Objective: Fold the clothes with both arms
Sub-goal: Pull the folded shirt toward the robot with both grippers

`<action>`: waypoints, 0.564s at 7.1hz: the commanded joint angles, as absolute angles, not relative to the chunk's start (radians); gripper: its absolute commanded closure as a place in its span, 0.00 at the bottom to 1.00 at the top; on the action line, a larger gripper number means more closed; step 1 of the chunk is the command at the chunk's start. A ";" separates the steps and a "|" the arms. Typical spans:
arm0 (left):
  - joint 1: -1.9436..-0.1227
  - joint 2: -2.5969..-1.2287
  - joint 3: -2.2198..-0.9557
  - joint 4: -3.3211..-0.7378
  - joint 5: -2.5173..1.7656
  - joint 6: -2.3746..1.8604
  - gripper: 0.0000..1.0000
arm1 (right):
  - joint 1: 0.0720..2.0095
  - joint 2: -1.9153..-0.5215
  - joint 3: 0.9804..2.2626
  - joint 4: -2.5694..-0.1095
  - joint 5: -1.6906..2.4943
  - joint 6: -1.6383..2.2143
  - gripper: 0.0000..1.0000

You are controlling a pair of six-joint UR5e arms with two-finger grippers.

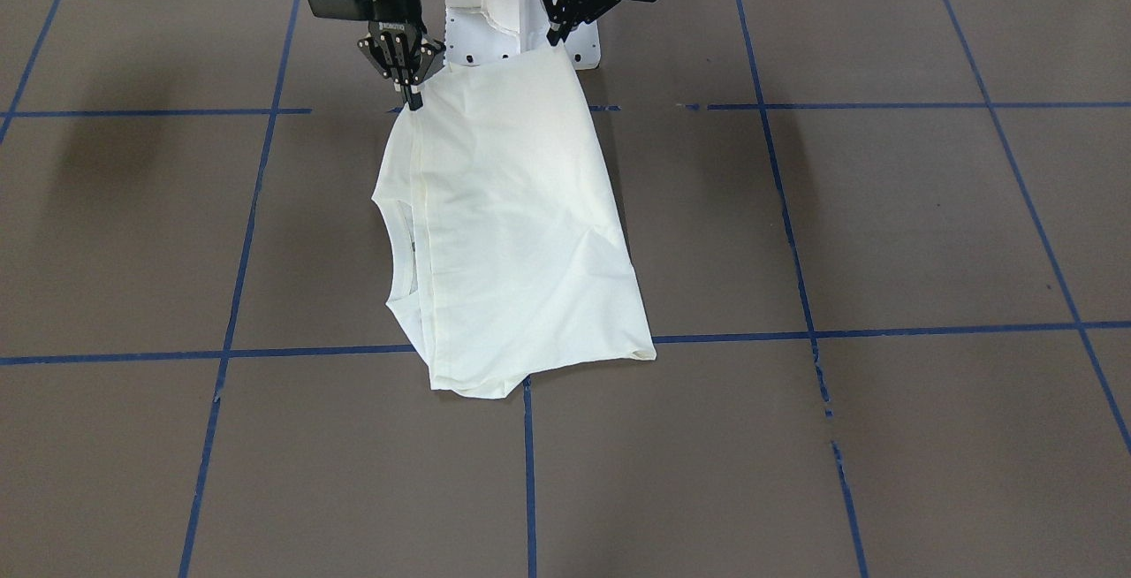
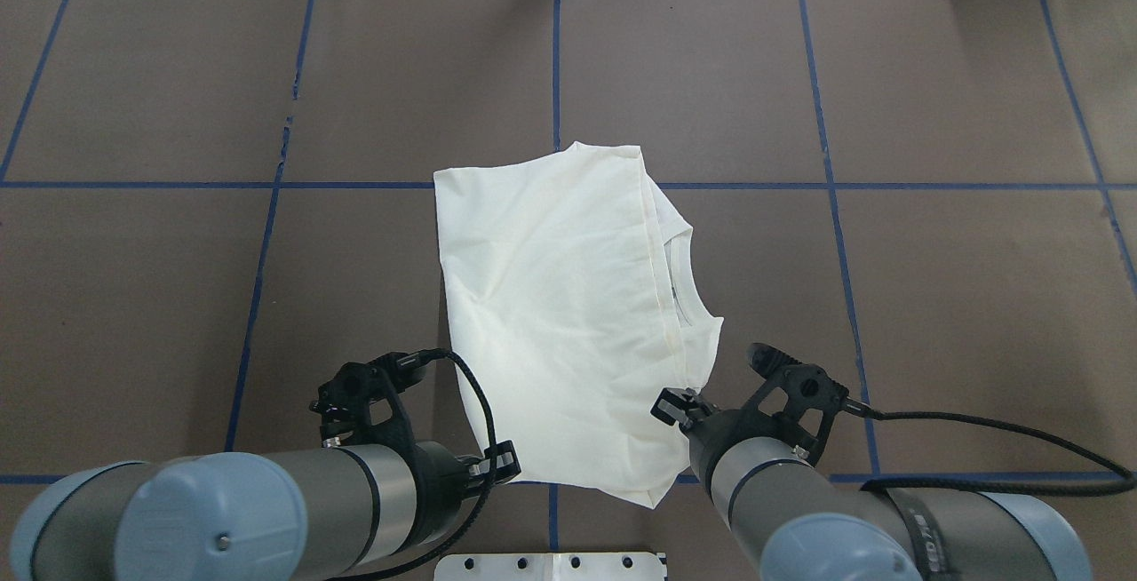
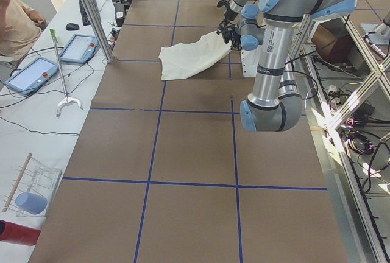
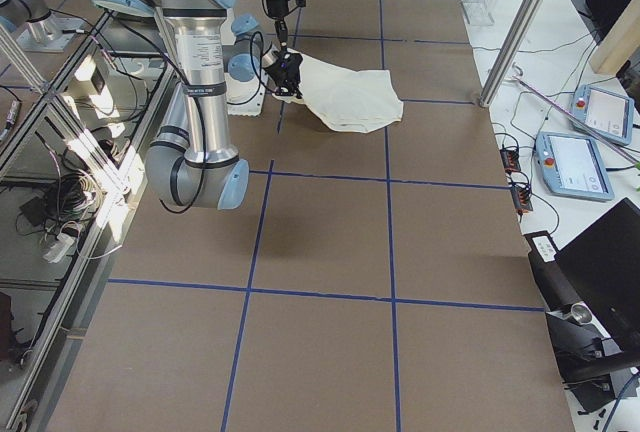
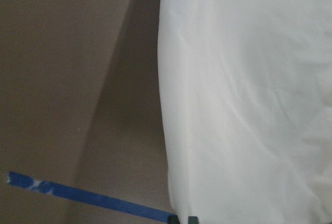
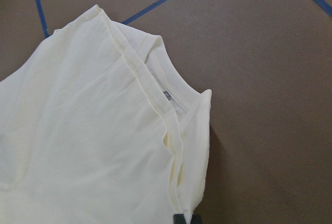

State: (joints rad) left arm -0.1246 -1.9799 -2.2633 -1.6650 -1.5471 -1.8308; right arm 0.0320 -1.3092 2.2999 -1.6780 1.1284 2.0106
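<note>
T-shirt (image 2: 560, 314) sits mid-table (image 2: 178, 297), folded to a rough rectangle. Its long axis runs from the robot's side out to the far side, slightly skewed. The collar (image 2: 682, 283) opens toward the robot's right, and the folded-over layer stops just short of it, so the neck rib shows. The far short edge lies flat on the table, on a blue tape line (image 2: 755, 185). The near short edge is lifted off the surface and hangs between the two end effectors. Right end effector (image 1: 412, 101) points down at an angle with its fingers pressed together, pinching the near corner on the collar side. Left end effector (image 1: 558, 35) is tilted, coming in at an angle, and is pinching the other near corner. The left wrist view shows only a fingertip at the cloth edge. Both corners are at roughly the same height, and the cloth slopes down from them to the table. Left arm (image 2: 266, 510) and right arm (image 2: 799, 510) both reach forward low over the near edge of the table, one on each side of the shirt, with the wrists turned inward toward it.
</note>
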 commanded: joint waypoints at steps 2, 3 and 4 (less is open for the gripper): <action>-0.121 -1.986 -2.462 -1.477 -1.583 -1.836 1.00 | -0.081 -1.290 2.539 -1.908 1.134 2.048 1.00; -0.126 -1.988 -2.436 -1.479 -1.583 -1.824 1.00 | -0.080 -1.282 2.517 -1.910 1.134 2.045 1.00; -0.146 -1.993 -2.389 -1.480 -1.580 -1.786 1.00 | -0.043 -1.269 2.458 -1.907 1.134 2.042 1.00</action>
State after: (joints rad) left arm -0.1297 -1.9884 -2.4292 -1.4834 -1.5808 -1.8183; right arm -0.0685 -1.2830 2.5055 -1.9030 1.1334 2.0441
